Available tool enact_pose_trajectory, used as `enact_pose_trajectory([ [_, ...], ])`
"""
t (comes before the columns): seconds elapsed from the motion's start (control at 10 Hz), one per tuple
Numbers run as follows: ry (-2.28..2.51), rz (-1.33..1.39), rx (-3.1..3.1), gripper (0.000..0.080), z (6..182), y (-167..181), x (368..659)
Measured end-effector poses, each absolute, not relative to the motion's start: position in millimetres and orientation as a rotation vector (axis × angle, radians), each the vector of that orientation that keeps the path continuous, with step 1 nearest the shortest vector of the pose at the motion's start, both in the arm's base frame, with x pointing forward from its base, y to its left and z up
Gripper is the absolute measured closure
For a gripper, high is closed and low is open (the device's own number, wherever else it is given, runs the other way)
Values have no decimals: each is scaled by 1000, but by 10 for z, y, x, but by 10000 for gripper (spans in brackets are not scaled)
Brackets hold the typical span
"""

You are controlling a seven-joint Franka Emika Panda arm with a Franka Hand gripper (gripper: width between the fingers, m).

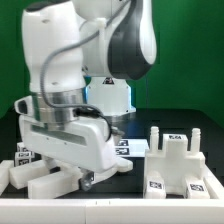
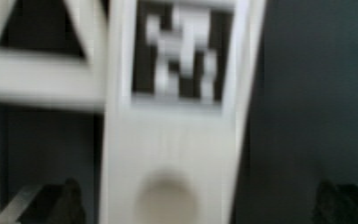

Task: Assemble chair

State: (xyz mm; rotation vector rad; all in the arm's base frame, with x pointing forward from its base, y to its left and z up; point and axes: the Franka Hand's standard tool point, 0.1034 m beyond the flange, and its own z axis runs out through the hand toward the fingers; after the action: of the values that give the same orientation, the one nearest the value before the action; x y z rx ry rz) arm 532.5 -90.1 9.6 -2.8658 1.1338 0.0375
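A: Where are the chair parts?
B: Spread over the dark counter. Several lie under the arm at the exterior view's left, and a chunky block with tags stands well apart at the exterior view's right
A: And the jaws?
B: Apart, low over the left group. In the wrist view a white bar with a black-and-white tag runs between the two dark fingertips, with a dark gap on each side, so they clamp nothing
A: Anything beside that bar?
B: A second piece meets it from one side; too blurred to tell whether they're joined. The marker board lies flat between the two groups
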Motion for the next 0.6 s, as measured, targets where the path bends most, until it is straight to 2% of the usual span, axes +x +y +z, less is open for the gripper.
enact_pose_trajectory([
  [0.3,1155,56,-2860,151,46,-655,5335],
  [0.5,1165,56,-2857,151,44,-691,5329],
  [0.6,1164,56,-2858,275,42,-688,5329],
])
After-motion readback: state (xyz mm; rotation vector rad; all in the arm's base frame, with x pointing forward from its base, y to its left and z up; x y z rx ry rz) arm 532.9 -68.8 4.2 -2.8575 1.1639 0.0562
